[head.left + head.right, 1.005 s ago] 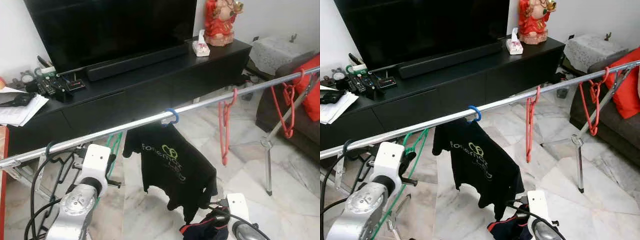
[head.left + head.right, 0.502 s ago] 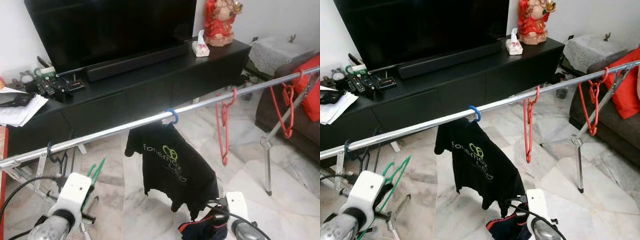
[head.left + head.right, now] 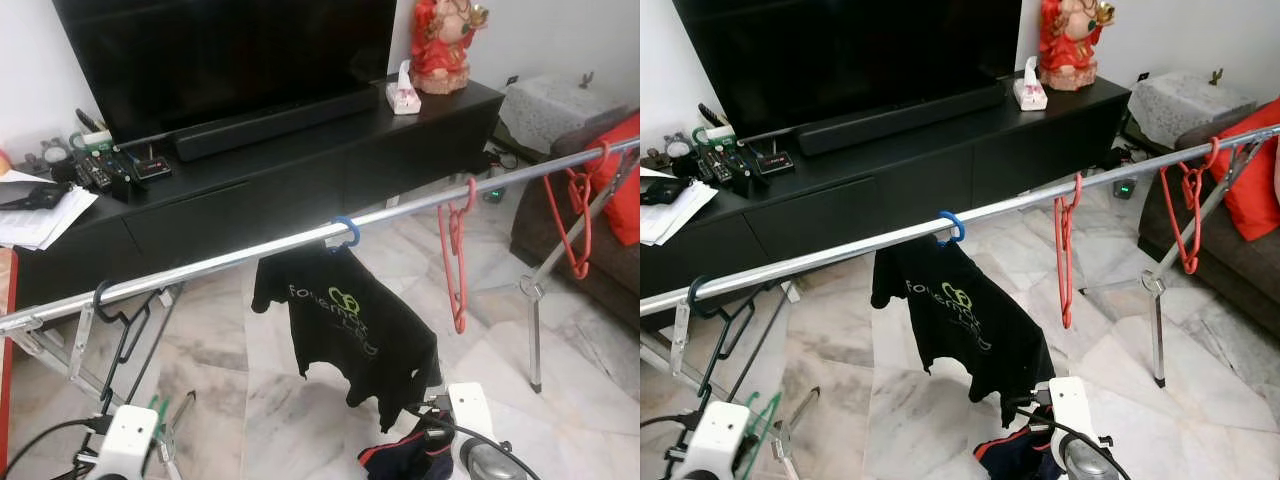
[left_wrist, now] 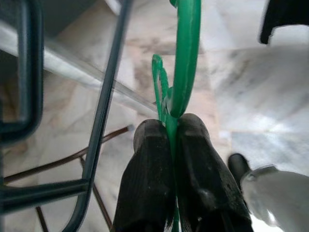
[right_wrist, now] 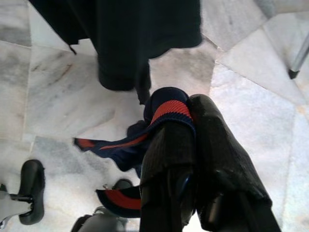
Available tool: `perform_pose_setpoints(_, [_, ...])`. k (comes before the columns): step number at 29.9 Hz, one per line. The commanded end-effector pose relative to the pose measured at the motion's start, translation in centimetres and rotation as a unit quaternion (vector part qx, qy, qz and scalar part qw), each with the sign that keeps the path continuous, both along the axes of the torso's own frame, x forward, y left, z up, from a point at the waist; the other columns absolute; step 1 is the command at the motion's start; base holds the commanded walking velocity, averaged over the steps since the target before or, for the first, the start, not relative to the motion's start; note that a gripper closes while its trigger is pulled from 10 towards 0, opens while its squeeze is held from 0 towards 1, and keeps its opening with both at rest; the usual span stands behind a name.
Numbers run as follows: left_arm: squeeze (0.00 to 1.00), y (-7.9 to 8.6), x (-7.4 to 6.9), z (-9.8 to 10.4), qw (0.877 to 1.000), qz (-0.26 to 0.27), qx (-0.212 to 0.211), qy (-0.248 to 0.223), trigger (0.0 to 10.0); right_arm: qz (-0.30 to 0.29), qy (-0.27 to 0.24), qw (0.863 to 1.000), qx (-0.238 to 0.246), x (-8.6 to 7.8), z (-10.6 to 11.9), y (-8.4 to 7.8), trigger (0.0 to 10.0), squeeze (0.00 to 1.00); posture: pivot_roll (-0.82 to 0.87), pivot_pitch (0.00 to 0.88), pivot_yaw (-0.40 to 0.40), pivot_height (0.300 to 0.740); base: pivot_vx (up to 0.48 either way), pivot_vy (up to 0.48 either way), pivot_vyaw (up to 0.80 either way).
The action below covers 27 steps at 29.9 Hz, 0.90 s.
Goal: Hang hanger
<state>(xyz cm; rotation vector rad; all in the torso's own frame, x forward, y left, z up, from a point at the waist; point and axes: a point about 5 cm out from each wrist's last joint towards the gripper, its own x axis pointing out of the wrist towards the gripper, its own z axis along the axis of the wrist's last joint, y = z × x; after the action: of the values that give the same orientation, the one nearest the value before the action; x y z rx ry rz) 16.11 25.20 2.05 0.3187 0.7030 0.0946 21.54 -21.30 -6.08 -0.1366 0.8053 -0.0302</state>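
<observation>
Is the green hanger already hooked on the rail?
No, the green hanger is pinched in the left claw, low and clear of the metal rail.

I'm in a home living room — a big television [image 3: 220,55] over a soundbar [image 3: 275,125] on a long black TV cabinet [image 3: 300,190], marble floor [image 3: 590,420], a sofa [image 3: 580,215] with red cushion [image 3: 625,175] — and a drying rail [image 3: 300,242] carrying a black T-shirt [image 3: 345,325].

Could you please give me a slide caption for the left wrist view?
Left gripper shut on a green hanger, beside a dark hanger above the marble floor.
</observation>
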Motion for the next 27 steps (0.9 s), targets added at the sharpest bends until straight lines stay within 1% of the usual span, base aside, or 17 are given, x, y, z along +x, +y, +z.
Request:
perform_pose_setpoints(1, [0.0,0.8,-0.9,-1.4,0.999,0.024,0.005,0.022,10.0,0.002,-0.004,1.0,-0.004,0.2,0.1,-0.1,10.0,0.0,-0.01,0.0,-0.021,0.74,0.0,0.0,0.0])
perform_pose_setpoints(5, [0.0,0.7,-1.7,-3.9,0.998,0.035,-0.004,0.049,10.0,-0.005,-0.007,1.0,-0.002,0.1,0.1,-0.1,10.0,0.0,-0.02,0.0,-0.013,0.74,0.0,0.0,0.0])
perform_pose_setpoints(7, [0.0,0.3,-1.6,-5.3,0.998,0.032,-0.013,0.059,10.0,-0.006,-0.008,1.0,-0.001,0.1,0.1,-0.1,10.0,0.0,-0.02,0.0,-0.012,0.74,0.0,0.0,0.0])
perform_pose_setpoints(8, [0.0,0.3,-1.5,-6.3,0.997,0.035,-0.014,0.069,10.0,-0.006,-0.008,1.0,-0.001,0.2,0.1,0.0,10.0,0.0,-0.03,0.0,-0.012,0.74,0.0,0.0,0.0])
perform_pose_setpoints(10, [0.0,0.4,-1.4,-6.7,0.996,0.039,-0.012,0.076,10.0,-0.006,-0.008,1.0,0.0,0.2,0.2,0.0,10.0,0.0,-0.03,0.0,-0.012,0.74,0.0,0.0,0.0])
perform_pose_setpoints(12, [0.0,0.6,-0.9,-7.1,0.995,0.063,-0.019,0.071,10.0,-0.007,-0.009,1.0,-0.001,0.3,0.2,0.0,10.0,0.0,-0.04,0.0,-0.009,0.74,0.0,0.0,0.0])
perform_pose_setpoints(14, [0.0,0.9,-1.0,-7.6,0.994,0.069,-0.015,0.079,10.0,-0.008,-0.01,1.0,-0.002,0.3,0.2,0.1,10.0,0.0,-0.05,0.0,-0.004,0.74,0.0,0.0,0.0])
perform_pose_setpoints(16, [0.0,1.3,-1.1,-8.2,0.992,0.09,-0.024,0.083,10.0,-0.009,-0.01,1.0,-0.002,0.3,0.2,0.1,10.0,0.0,-0.05,0.0,-0.004,0.74,0.0,0.0,0.0])
perform_pose_setpoints(17, [0.0,1.3,-1.1,-8.3,0.992,0.091,-0.024,0.083,10.0,-0.009,-0.01,1.0,-0.002,0.3,0.2,0.1,10.0,0.0,-0.05,0.0,-0.004,0.74,0.0,0.0,0.0])
perform_pose_setpoints(20, [0.0,1.4,-1.7,-9.0,0.989,0.107,-0.029,0.102,10.0,-0.01,-0.01,1.0,-0.002,0.3,0.2,0.1,10.0,0.0,-0.04,0.0,-0.002,0.74,0.0,0.0,0.0])
perform_pose_setpoints(24, [0.0,1.4,-2.0,-9.5,0.988,0.108,-0.027,0.111,10.0,-0.01,-0.01,1.0,-0.002,0.3,0.2,0.1,10.0,0.0,-0.04,0.0,-0.002,0.74,0.0,0.0,0.0])
perform_pose_setpoints(25, [0.0,1.4,-2.4,-9.9,0.986,0.106,-0.025,0.124,10.0,-0.011,-0.01,1.0,-0.001,0.2,0.1,0.2,10.0,0.0,-0.05,0.0,0.014,0.74,0.0,0.0,0.0])
perform_pose_setpoints(26, [0.0,1.4,-2.4,-9.9,0.986,0.106,-0.025,0.124,10.0,-0.011,-0.01,1.0,-0.001,0.2,0.1,0.2,10.0,0.0,-0.05,0.0,0.014,0.74,0.0,0.0,0.0])
perform_pose_setpoints(27, [0.0,1.4,-2.9,-10.2,0.985,0.103,-0.026,0.135,10.0,-0.014,-0.01,1.0,0.001,0.2,0.1,0.3,10.0,0.0,-0.05,0.0,0.016,0.74,0.0,0.0,0.0])
